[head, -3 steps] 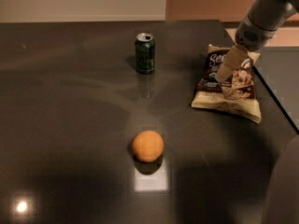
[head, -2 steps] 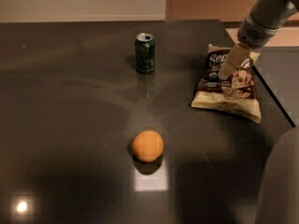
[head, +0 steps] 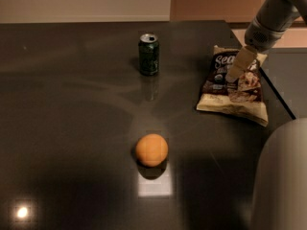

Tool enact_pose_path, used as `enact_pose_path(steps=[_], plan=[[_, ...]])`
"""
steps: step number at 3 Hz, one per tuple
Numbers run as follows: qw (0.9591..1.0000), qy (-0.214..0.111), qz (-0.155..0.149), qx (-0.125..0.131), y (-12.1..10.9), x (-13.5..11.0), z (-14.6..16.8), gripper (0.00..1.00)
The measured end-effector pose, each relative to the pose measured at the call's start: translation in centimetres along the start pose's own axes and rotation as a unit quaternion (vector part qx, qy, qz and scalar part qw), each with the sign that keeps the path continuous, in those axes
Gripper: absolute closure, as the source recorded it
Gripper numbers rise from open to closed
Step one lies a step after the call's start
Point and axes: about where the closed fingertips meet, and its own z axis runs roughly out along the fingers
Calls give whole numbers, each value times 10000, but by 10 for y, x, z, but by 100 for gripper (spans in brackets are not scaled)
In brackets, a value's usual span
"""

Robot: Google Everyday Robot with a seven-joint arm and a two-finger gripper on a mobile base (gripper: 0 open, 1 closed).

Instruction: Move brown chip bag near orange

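At upper right, the gripper (head: pixel 234 74) hangs over the brown chip bag (head: pixel 229 98); it is not gripping it yet. The orange (head: pixel 151 150) sits well apart, lower center.

Gripper (head: pixel 235 74) over brown chip bag (head: pixel 224 94) hides some lettering

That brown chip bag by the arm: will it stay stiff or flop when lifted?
Probably floppy: the brown chip bag looks crinkled, so it may sag or fold around a grasp. It is likely light for its size, so a push might slide it across the glossy table. The gripper hangs over its upper half.
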Motion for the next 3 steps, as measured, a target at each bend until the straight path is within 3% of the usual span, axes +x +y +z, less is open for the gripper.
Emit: enact_pose_path(steps=[1,3], plan=[[10000,24,0,-45,-3,1,6,18],[9999,-12,-65,-128,2,-3,5,64]])
